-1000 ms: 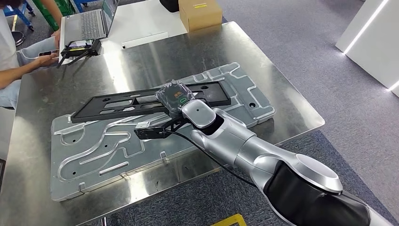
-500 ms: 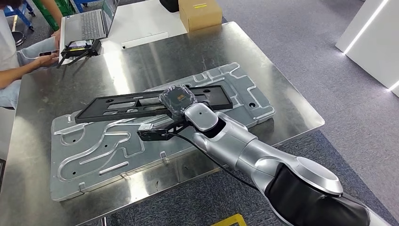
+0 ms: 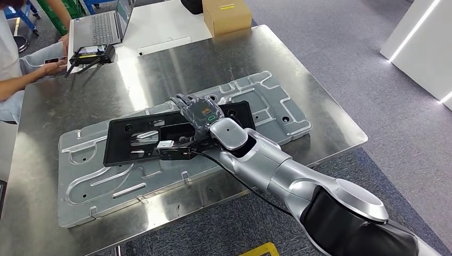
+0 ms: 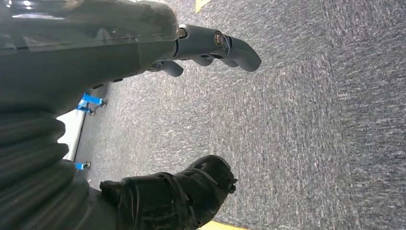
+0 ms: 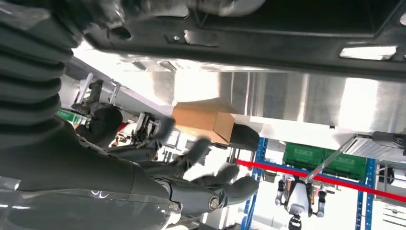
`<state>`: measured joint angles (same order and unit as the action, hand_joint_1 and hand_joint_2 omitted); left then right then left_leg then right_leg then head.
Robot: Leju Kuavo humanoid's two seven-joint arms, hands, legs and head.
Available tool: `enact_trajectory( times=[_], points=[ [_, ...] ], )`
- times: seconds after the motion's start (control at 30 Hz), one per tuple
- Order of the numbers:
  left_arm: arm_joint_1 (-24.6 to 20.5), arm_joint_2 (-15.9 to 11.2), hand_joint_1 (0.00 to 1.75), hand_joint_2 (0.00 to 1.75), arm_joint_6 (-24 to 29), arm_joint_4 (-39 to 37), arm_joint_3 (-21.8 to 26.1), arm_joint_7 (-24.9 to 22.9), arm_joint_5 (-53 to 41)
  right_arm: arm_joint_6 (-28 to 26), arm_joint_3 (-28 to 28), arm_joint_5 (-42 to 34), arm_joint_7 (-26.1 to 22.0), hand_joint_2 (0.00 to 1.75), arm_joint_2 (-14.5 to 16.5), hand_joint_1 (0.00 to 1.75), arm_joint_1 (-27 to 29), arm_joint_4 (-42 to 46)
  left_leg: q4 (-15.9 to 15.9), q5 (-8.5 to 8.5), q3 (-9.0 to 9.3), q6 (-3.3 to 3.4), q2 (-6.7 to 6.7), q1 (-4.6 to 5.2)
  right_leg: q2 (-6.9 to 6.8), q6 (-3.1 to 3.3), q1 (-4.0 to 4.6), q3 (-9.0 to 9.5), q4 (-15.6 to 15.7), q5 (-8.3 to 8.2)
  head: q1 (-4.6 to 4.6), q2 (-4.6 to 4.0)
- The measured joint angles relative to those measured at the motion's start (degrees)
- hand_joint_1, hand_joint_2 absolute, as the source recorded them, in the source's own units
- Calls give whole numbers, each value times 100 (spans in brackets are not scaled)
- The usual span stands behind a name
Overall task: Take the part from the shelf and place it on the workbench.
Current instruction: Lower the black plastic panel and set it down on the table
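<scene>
While the black part (image 3: 176, 133) lies flat on the grey metal plate (image 3: 96, 176) atop the workbench (image 3: 330, 133), the right hand (image 3: 198, 114) hovers over its middle, fingers spread, holding nothing.

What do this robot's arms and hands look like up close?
The right arm is glossy silver with rounded joints, a black shoulder section and a thin black cable alongside. The right hand has dark grey fingers under a clear cover with a small green marking. The left hand is dark grey, with a ribbed wrist.
</scene>
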<state>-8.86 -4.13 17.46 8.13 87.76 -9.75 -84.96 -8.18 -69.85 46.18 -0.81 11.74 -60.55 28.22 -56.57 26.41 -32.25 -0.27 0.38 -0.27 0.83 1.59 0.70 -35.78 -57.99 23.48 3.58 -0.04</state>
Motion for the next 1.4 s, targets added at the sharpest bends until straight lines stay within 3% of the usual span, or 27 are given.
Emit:
enact_trajectory(
  times=[0.03, 0.17, 1.4],
  points=[
    [0, 0, 0, 175, 0, 0, 0, -1, 0, -1, 0, 0, 0, 0, 0, 0, 0, 0, 0, 0, 0, 0, 0, 0, 0, 0, 0, 0, 0, 0, 0, 0],
    [0, 0, 0, 0, 0, 0, 0, 2, 5, -2, 0, 0, 0, 0, 0, 0, 0, 0, -1, 0, 1, 0, 0, 0, 0, 0, 0, 0, 0, 0, 0, 0],
    [1, 7, 0, 0, -311, 0, 0, 210, 127, 5, 0, 17, -17, 0, -73, 0, 71, -11, -2, 0, 0, 0, 0, 0, 0, 0, -1, 0, 0, 0, 0, 0]
  ],
)
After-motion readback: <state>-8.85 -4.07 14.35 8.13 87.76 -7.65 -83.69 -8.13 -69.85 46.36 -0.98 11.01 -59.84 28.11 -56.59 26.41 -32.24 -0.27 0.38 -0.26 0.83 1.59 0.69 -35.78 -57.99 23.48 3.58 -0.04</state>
